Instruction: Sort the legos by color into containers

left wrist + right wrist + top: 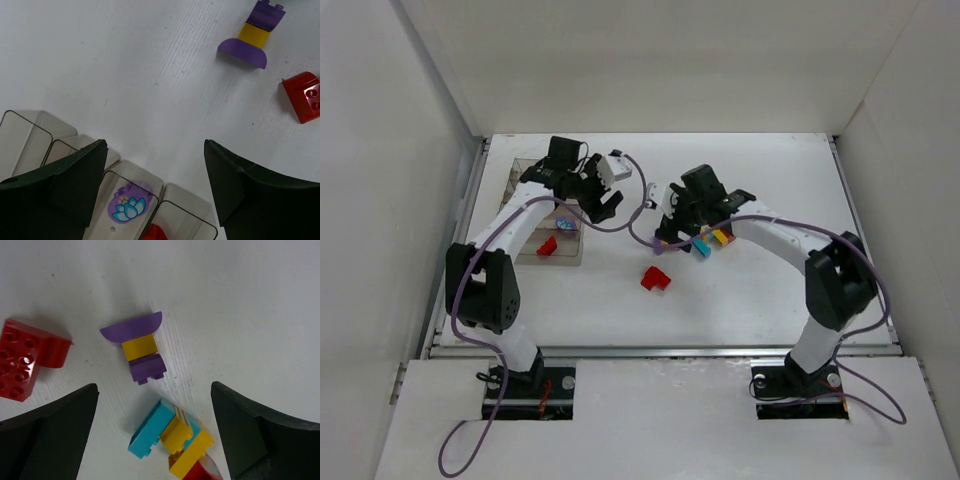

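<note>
The left gripper [155,160] is released. Its matte black, wedge-shaped fingers [70,185] are spread wide and hold nothing. Under them sits the organizer box [27,130], a row of clear, smoky plastic compartments with rounded corners and thin dark rims.

One compartment lies in the gap between the fingers, close to the finger on the view's left. It holds a flat purple oval piece [129,204] printed with a teal and white lotus. In the next compartment, toward the other finger, the glossy top of a red brick [156,233] shows at the frame's lower edge. The other two compartments run out past the left-hand finger and are partly hidden by it.

Well beyond the right-hand fingertip, a purple-and-yellow stack [252,35] lies on the white, finely ribbed table [125,60]. It is a purple half-disc, a yellow block and a purple studded brick joined in a line. Near it is a loose red curved brick [305,95] with shiny studs.

The right gripper [154,390] is also fully released and empty. The purple-and-yellow stack lies just ahead of its fingertips, centred on the gap. Deeper in the gap is a mixed cluster [170,440] of a teal brick and yellow bricks with a bit of red. It touches neither finger. The loose red curved brick lies outside the left-hand finger, just ahead of its tip.
</note>
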`<state>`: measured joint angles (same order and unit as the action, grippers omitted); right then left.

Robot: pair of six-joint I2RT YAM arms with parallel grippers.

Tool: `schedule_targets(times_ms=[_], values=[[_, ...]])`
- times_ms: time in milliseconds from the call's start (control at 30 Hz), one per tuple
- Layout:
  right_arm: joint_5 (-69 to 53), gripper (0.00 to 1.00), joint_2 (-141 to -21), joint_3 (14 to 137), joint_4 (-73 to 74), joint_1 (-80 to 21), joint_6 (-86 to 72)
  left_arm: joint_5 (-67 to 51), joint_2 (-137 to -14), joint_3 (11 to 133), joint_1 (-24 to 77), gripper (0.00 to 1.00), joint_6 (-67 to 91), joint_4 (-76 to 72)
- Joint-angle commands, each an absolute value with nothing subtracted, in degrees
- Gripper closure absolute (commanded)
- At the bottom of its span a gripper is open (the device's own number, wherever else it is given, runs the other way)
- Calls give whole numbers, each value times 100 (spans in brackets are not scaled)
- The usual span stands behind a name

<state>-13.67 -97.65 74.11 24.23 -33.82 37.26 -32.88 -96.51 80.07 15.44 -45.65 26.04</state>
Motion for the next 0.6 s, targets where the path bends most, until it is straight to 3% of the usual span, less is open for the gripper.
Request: schedule_targets(times_ms=[0, 267, 567], values=[[-1792, 1, -10422, 8084, 3364, -3366, 4886, -3155, -9115, 7928, 1529, 25, -4641, 2654], [-2030, 1, -11038, 8341, 3437, -3366, 5115, -2883, -8816, 7682, 1529, 25, -4579, 2593], [-1995, 18, -11101, 8341, 3244, -3366, 5115, -2830, -8815, 7637, 1477, 25, -4526, 2593]])
